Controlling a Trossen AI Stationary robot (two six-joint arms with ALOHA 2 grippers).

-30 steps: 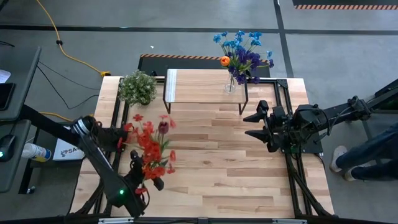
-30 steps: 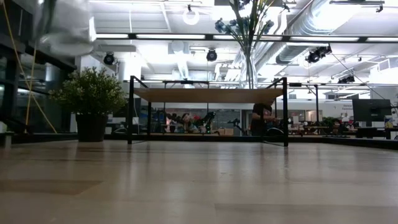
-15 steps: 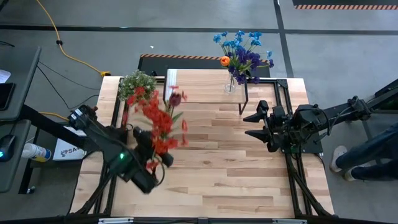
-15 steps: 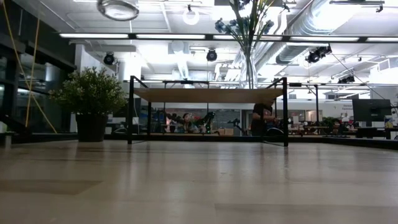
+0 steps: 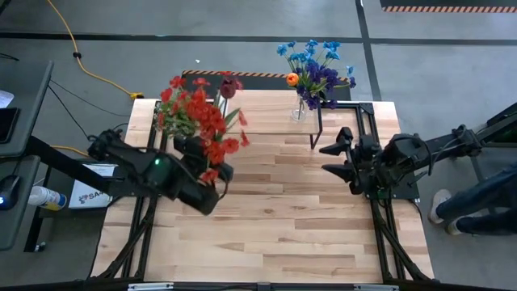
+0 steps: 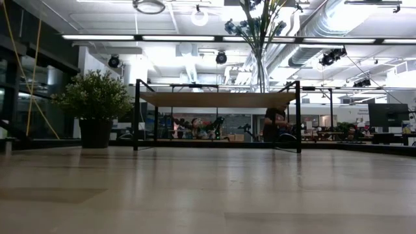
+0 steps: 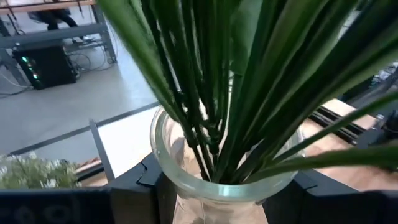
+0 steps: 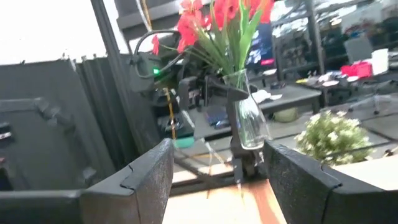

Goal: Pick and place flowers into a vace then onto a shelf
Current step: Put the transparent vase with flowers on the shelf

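Above the table's left, the left claw (image 7: 217, 193) grips a glass vase (image 7: 221, 171) — red flowers (image 5: 198, 121) inside.

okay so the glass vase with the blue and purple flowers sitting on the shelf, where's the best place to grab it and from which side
Probably the clear glass body of the vase, below where the blooms spread. It stands upright near the right end of the shelf, so a level approach from the table side, fingers either side of the glass, looks best. Coming from above would push into the flowers. The right gripper, open, is nearest.
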